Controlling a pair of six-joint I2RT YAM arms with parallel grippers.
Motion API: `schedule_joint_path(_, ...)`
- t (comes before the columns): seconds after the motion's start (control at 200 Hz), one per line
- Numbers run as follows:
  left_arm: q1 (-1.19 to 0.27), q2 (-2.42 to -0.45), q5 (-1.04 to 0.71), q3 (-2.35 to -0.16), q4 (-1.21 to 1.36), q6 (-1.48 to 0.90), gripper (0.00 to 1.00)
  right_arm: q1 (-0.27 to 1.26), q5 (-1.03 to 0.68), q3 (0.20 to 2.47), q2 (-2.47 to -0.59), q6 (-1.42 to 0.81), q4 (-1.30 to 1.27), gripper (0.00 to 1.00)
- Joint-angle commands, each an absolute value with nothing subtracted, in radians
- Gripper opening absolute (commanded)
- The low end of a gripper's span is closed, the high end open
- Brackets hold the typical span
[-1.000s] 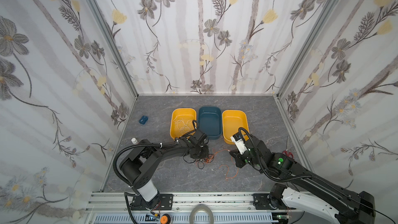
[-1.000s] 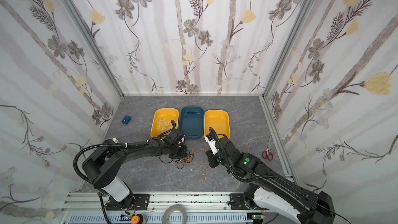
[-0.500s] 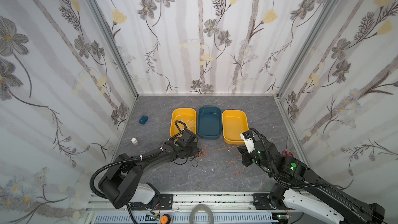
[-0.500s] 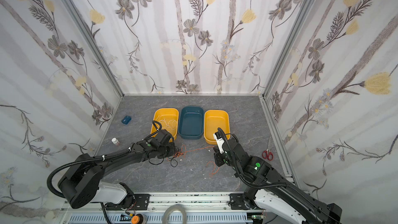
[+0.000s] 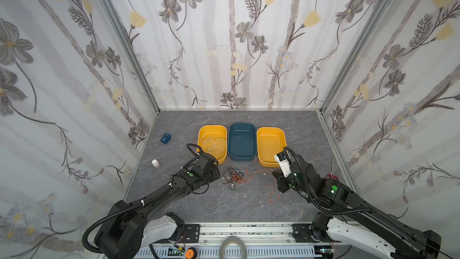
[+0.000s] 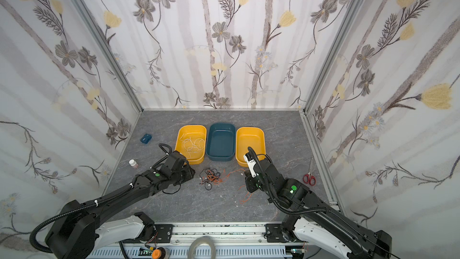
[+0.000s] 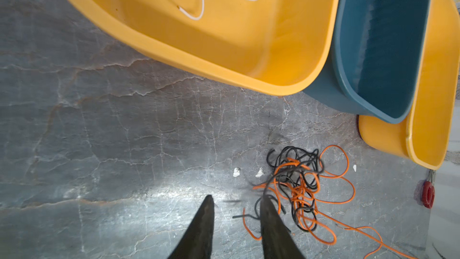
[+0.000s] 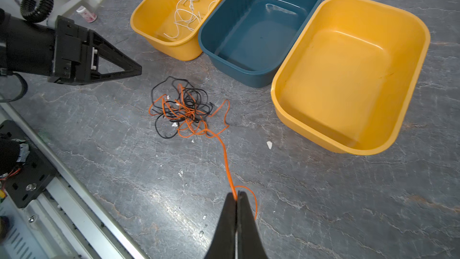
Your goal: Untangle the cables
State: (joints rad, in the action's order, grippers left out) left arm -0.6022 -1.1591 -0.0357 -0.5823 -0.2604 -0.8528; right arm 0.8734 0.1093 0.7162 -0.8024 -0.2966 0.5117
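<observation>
right gripper point(image 8: 236, 193) clenched on orange cable point(image 8: 225, 155) at 3 o'clock of black-orange tangle point(image 5: 234, 176), probably to draw it free; left gripper point(image 7: 236, 205) at 9 o'clock, jaws apart, empty, ready to pin.

Overhead stereo pair, two wrist close-ups

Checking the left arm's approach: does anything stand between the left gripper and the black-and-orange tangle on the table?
Nothing visible does. The left gripper, jaws apart, sits right beside the tangle. The right gripper pinches its orange cable.
</observation>
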Motion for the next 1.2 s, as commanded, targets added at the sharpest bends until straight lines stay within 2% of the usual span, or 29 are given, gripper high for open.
schedule_joint_path(0.0, -0.601, -1.158, -0.086, -0.602, -0.253, -0.832, 0.41, 0.877, 0.038, 0.727, -0.816, -0.28, 0.455, 0.0)
schedule_joint_path(0.115, -0.621, -1.162, -0.14, -0.646, -0.251, -0.799, 0.46, 0.882, 0.032, 0.726, -0.824, -0.278, 0.445, 0.0)
schedule_joint_path(0.26, -0.713, -1.229, -0.197, -0.746, -0.26, -0.714, 0.53, 0.882, 0.042, 0.727, -0.83, -0.282, 0.442, 0.0)
schedule_joint_path(0.695, -0.81, -1.504, -0.216, -0.787, -0.178, -0.741, 0.54, 0.882, -0.026, 0.793, -0.747, -0.307, 0.411, 0.0)
schedule_joint_path(0.824, -0.811, -1.52, -0.167, -0.779, -0.201, -0.752, 0.51, 0.882, -0.041, 0.816, -0.746, -0.302, 0.405, 0.0)
schedule_joint_path(1.194, -0.779, -1.455, -0.075, -0.742, -0.228, -0.785, 0.32, 0.882, -0.033, 0.883, -0.692, -0.272, 0.448, 0.0)
